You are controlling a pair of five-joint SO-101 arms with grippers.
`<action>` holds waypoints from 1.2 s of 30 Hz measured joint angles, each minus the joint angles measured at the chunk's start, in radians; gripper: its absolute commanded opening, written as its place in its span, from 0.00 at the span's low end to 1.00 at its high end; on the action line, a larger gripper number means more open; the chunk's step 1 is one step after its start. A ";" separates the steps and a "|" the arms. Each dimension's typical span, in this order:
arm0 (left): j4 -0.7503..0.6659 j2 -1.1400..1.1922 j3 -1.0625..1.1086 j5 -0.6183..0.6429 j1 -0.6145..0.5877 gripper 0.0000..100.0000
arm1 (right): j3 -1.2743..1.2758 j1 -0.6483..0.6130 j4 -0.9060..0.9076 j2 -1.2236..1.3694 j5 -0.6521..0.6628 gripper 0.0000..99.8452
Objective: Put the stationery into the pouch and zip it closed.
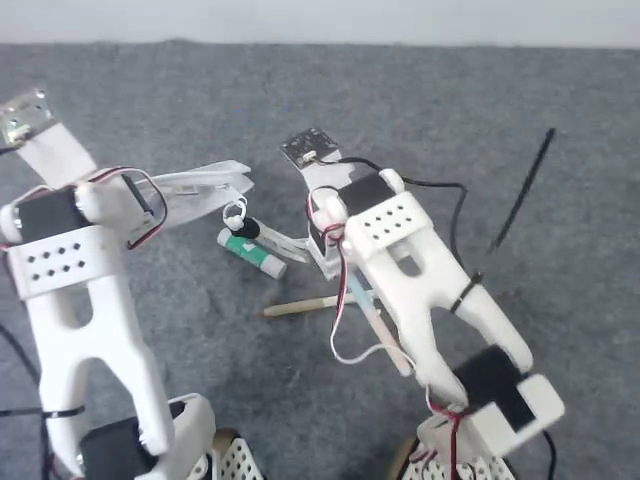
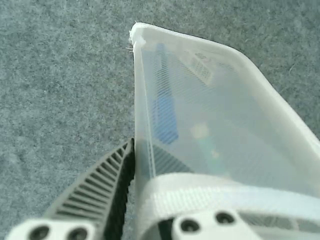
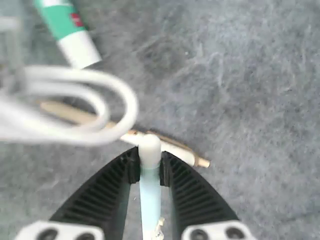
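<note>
Pinching the pouch (image 2: 210, 115) by its edge, my left jaws hold it over the mat; I judge it limp and slippery. Right jaws clamp a light, stiff pen (image 3: 150, 195) near its end.

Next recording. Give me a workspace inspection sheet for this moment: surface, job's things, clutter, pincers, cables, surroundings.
Surface: grey carpet-like mat under everything.
Job's things: translucent pouch with a blue item inside. Light-blue pen held off the mat. Green glue stick, beige pen and a thin black stick, likely a pen, lie loose on the mat.
Clutter: nothing seen.
Pincers: left pincer shut on the pouch. Right pincer shut on the light-blue pen, close by the beige pen.
Cables: white cable loops near the right pincer. Black cable runs beside the right arm.
Surroundings: pale strip beyond the mat's far edge.
</note>
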 measured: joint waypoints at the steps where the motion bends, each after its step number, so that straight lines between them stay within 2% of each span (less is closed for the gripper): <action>1: 0.000 0.000 0.000 0.000 0.000 0.02 | 0.000 -0.009 0.012 -0.020 -0.005 0.01; 26: 0.000 0.000 0.000 0.000 0.000 0.02 | 0.002 -0.325 0.060 -0.494 -0.233 0.01; 36: 0.000 0.000 0.000 0.000 0.000 0.02 | 0.002 -0.341 -0.115 -0.646 -0.239 0.01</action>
